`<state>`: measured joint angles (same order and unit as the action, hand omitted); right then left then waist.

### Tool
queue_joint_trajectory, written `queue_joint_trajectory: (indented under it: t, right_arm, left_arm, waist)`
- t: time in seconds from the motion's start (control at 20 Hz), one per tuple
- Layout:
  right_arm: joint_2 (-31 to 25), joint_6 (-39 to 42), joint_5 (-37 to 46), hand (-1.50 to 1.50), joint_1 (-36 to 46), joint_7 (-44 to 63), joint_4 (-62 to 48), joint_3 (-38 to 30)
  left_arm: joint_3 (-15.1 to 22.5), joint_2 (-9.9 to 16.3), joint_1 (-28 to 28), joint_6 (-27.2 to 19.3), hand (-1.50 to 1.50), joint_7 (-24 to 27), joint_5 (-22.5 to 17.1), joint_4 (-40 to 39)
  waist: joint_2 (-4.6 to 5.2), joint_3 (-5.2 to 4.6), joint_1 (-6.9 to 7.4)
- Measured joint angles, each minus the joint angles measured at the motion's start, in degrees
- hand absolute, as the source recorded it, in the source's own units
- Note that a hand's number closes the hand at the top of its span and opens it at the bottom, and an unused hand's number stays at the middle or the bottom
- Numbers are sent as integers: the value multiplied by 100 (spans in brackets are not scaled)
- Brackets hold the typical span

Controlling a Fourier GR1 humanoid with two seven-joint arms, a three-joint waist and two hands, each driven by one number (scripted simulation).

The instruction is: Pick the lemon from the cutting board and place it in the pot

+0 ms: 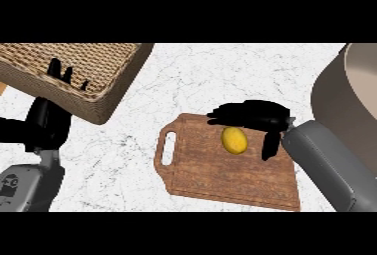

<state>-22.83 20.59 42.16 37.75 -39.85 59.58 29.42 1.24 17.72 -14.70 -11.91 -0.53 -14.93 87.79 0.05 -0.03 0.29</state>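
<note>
Marble counter [221, 74], wooden cutting board [221, 174] (oval lemon [235, 140])

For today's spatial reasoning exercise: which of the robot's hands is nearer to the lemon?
Right. The right hand hovers just above the lemon on the cutting board, thumb down beside it. The left hand is far off at the wicker basket.

Grainy brown wood on the cutting board [221, 174], white veined marble on the counter [221, 74]. Coarse woven wicker on the basket [74, 64], and the lemon [235, 140] looks smooth, slightly glossy.
</note>
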Motion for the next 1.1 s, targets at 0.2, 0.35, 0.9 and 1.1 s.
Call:
queue_joint_trajectory:
  t: [0.2,0.35,0.9,1.1]
  right_arm:
    - [341,-146,342,-150,-70,-95,-288,-93]
    - [472,-241,558,-150,-51,-349,-559,-201]
    - [886,-659,1248,150,-70,-989,-793,-131]
    - [946,-866,1423,150,-126,-1236,-730,-125]
  left_arm:
    - [-13,-109,-43,-6,0,-93,153,43]
    - [-74,-186,-146,68,0,-67,205,-74]
    - [-274,-273,-135,236,0,-46,312,-138]
    - [-353,-245,-136,302,0,-61,326,-131]
  waist:
    - [2,1,2]
    - [1,-2,1]
    - [-46,-51,-6]
    - [-74,-74,-7]
